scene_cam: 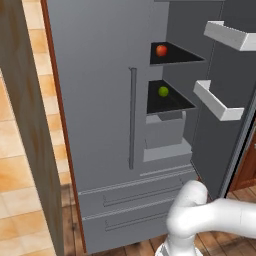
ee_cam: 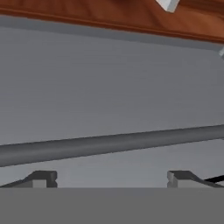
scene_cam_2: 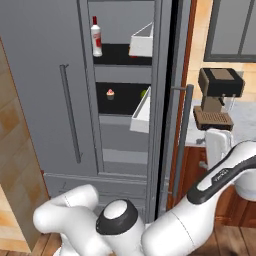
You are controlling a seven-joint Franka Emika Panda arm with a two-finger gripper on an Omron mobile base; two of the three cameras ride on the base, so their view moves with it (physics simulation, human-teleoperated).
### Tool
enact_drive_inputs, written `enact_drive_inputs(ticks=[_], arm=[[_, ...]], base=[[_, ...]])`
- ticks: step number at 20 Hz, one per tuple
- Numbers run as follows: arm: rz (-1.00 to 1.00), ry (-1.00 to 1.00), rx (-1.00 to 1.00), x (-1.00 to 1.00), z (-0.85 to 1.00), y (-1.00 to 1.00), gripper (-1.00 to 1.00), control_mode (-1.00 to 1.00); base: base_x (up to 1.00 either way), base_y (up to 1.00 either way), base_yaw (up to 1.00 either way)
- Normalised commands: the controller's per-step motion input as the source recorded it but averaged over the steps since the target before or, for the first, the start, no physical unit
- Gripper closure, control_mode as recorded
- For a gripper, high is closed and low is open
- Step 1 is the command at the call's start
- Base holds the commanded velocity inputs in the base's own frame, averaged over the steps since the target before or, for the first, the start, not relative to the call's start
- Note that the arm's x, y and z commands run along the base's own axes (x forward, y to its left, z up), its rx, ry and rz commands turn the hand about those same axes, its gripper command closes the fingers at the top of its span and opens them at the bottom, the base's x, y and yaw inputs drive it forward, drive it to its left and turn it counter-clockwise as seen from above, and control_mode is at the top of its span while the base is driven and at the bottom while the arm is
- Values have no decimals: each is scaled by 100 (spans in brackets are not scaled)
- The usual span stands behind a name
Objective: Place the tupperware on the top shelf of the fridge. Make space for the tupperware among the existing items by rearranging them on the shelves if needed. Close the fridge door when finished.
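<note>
The grey fridge (scene_cam: 95, 100) has its right door (scene_cam: 225, 140) swung open. On the top shelf (scene_cam: 180, 56) lie a red fruit (scene_cam: 161, 50) and a white bottle with a red cap (scene_cam_2: 96, 36). The lower shelf (scene_cam: 172, 102) carries a green fruit (scene_cam: 163, 91) and a tiny cupcake (scene_cam_2: 110, 94). The tupperware is out of view. My gripper (ee_cam: 113, 179) is open with nothing between its fingertips (ee_cam: 43, 178). It faces the grey outer face of the open door, close to the door's bar handle (ee_cam: 109, 144). The arm (scene_cam_2: 220, 175) reaches round to the right of that door.
White door bins (scene_cam: 230, 35) (scene_cam: 217, 102) jut from the inside of the open door. A brown wooden cabinet (scene_cam: 25, 125) stands right of the fridge. Right of the door, a coffee machine (scene_cam_2: 217, 95) sits on a counter. Two wide drawers (scene_cam: 135, 200) run below the doors.
</note>
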Motion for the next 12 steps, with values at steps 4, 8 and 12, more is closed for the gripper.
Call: enact_drive_inputs(ticks=[4, 8, 12], arm=[[5, 3, 10, 92, -2, 14, -100, -100], [14, 13, 12, 99, -1, 24, -100, -100], [37, 15, 5, 33, -15, 83, -100, -100]], base=[[0, 0, 0], [0, 0, 0], [0, 0, 0]])
